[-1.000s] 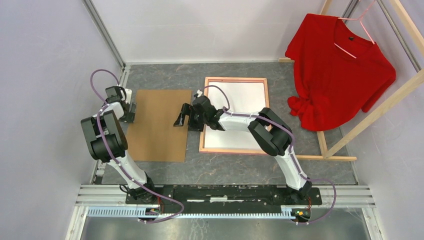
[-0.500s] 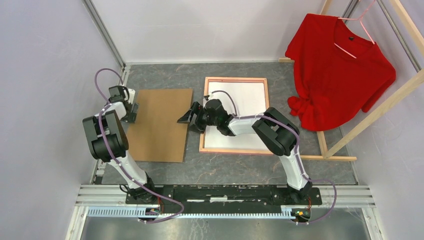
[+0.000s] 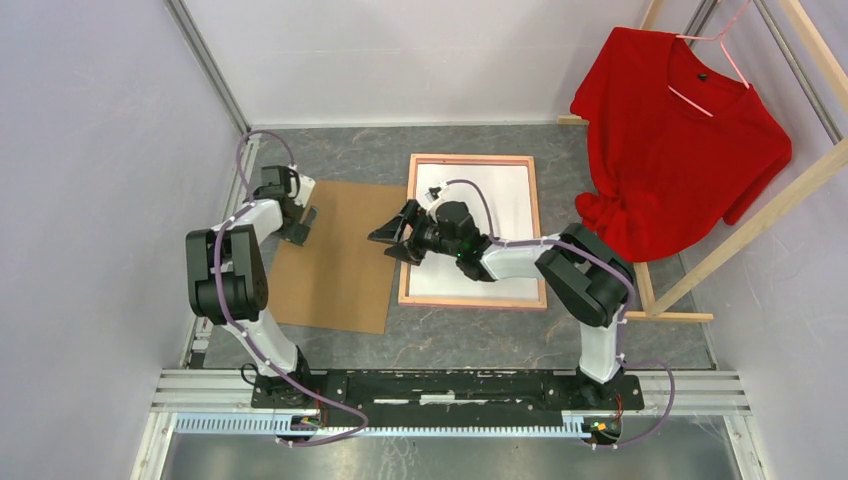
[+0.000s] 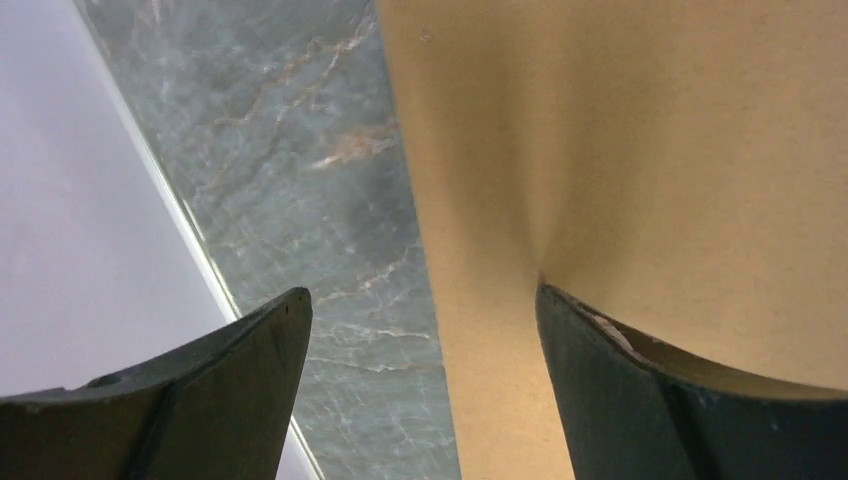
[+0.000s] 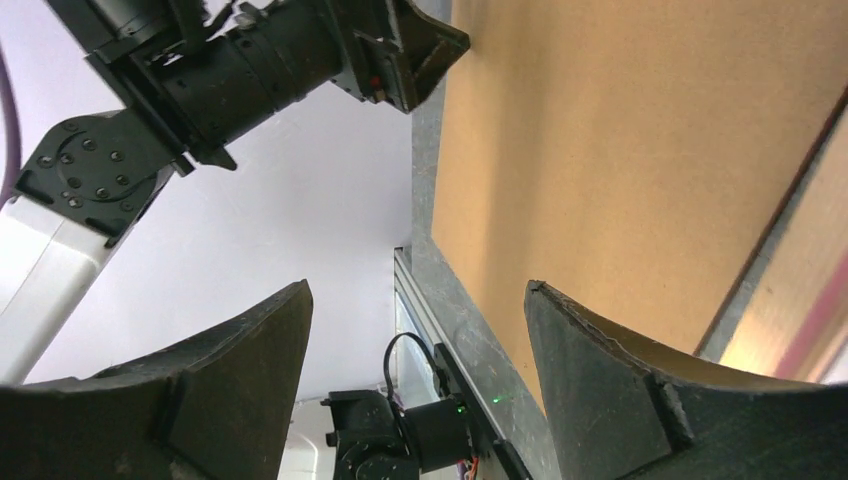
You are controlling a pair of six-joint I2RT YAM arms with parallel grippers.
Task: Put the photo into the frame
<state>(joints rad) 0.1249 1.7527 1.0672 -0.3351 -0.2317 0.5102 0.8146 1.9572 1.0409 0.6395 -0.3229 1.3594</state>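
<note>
We see the thin rectangular wood-rimmed frame [image 3: 472, 158] lying flat on the grey marbled table [image 3: 470, 335]. There's a white sheet [image 3: 500, 200] inside it, and we can't tell if that's the photo. The left gripper [image 3: 303, 224] is spread wide, straddling the plain brown hardboard panel [image 3: 335, 270] at its left edge. The right gripper [image 3: 386, 244] gapes wide at the panel's right edge, just beside the frame.

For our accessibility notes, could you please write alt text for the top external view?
A brown board and a frame lie side by side on a grey table. The left hand is at the board's left edge; the right hand is open over the gap between them.
</note>
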